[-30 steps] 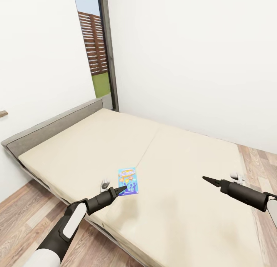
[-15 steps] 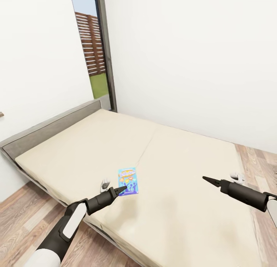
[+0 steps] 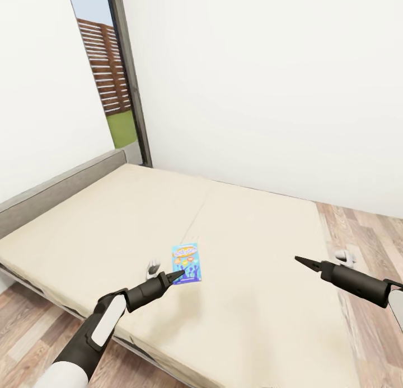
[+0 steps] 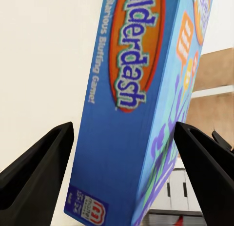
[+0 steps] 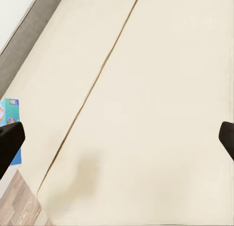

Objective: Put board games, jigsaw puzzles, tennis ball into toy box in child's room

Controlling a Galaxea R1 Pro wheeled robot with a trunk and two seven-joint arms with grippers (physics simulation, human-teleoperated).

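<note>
A small blue board game [image 3: 186, 263] hangs just above the cream mattress of the bed [image 3: 252, 226], with my left gripper [image 3: 178, 275] shut on its near end. In the left wrist view the printed blue box [image 4: 141, 99] sits between the two dark fingers [image 4: 44, 162]. Out to the right, my right gripper [image 3: 299, 260] hovers over the mattress. Its fingers [image 5: 9, 143] are spread wide with nothing between them, and the blue box [image 5: 9, 113] shows beside one of them.
The grey padded headboard [image 3: 50, 189] runs along the left wall. A tall glazed opening [image 3: 103, 69] with a dark frame stands in the corner. White walls close the far side. Wooden floor [image 3: 369, 237] lies right of the bed and along its near edge [image 3: 33, 332].
The whole view has swung, so the bed and the opening have slid left in the picture. Both arms and the blue box keep their places in the picture.
</note>
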